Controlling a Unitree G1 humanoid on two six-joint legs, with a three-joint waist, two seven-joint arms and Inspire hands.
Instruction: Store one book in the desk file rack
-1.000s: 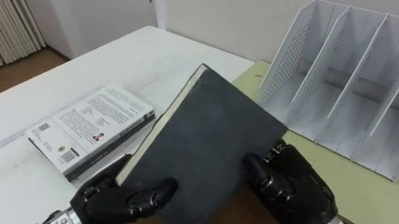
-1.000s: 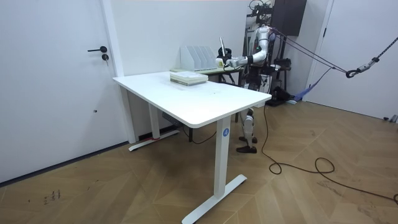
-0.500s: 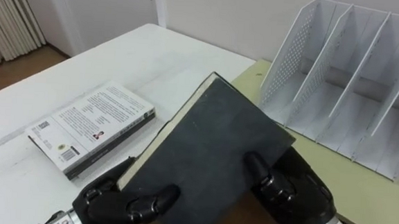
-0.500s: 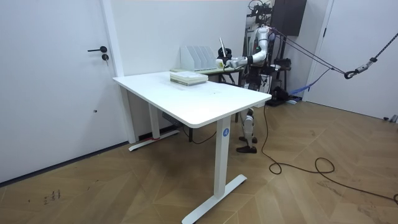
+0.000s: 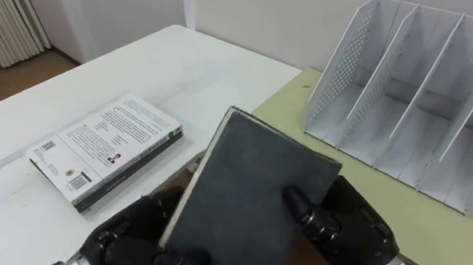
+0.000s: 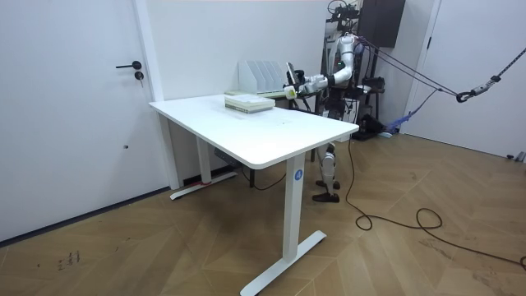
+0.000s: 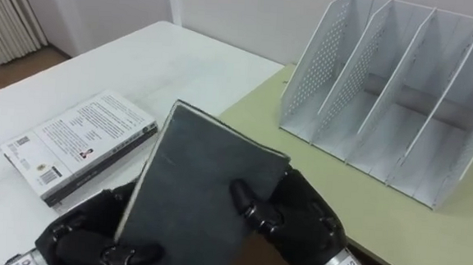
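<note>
At the left, a white book (image 5: pixel 103 153) is lying flat on the table (image 5: pixel 183 63). Just right of it, the dark book (image 5: pixel 249 191) is being let go at its lower left edge by the left hand (image 5: pixel 127 237), whose fingers are being opened. The dark book is being held in the air over the place where the table and the green desk (image 5: pixel 452 236) are meeting, tilted, with its cover facing the camera and its top edge pointing toward the rack (image 5: pixel 343 69). Its right side is being clamped by the right hand (image 5: pixel 354 234): the thumb is being pressed on the cover, while the other fingers are being hidden behind the book. At the far right, the rack is standing upright on the desk, apart from the dark book. In the room view, the robot is seen standing at the far end of the table, near the rack.
</note>
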